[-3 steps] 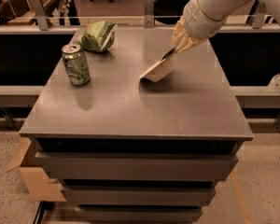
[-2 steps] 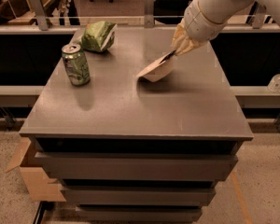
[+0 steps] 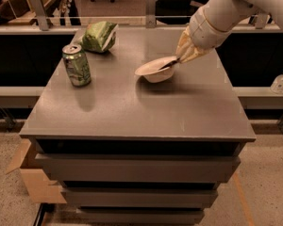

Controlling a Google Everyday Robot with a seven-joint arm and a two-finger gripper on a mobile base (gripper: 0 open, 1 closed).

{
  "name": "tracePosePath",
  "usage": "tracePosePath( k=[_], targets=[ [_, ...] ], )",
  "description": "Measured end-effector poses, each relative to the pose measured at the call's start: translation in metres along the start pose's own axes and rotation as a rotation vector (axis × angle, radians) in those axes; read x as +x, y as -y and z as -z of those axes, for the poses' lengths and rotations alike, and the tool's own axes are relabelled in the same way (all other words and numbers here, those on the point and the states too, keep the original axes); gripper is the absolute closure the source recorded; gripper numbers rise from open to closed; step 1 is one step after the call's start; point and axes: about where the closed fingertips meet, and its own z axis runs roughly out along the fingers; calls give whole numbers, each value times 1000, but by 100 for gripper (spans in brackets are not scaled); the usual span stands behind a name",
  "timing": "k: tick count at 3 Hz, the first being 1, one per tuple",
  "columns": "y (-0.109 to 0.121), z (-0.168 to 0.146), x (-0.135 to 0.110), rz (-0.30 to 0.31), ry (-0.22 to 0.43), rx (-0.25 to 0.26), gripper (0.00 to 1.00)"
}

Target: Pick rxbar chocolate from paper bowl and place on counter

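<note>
Gripper (image 3: 173, 63) is held low over the counter (image 3: 132, 112), right of centre. Below it stepped drawers (image 3: 137, 168) are seen, then speckled floor (image 3: 273, 178). Down-left of it a cardboard box (image 3: 35, 182) is tucked against the drawers. Behind it a pale rail (image 3: 132, 20) with posts (image 3: 37, 8) is run across; right of it a clear bottle (image 3: 280, 82) is set on a ledge (image 3: 259, 92). Lighting is kept dim and warm.
</note>
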Motion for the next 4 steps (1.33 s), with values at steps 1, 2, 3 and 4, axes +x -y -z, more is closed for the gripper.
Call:
tracePosePath(
  k=[1,2,3,4],
  targets=[
    [-9,-4,6,-22,4,-14,13],
    [-19,-7,18,-58,2,-25,0],
    [-31,-6,43,-117,-7,-27,0],
    [-46,3,86,-202,-63,-31,0]
  ],
)
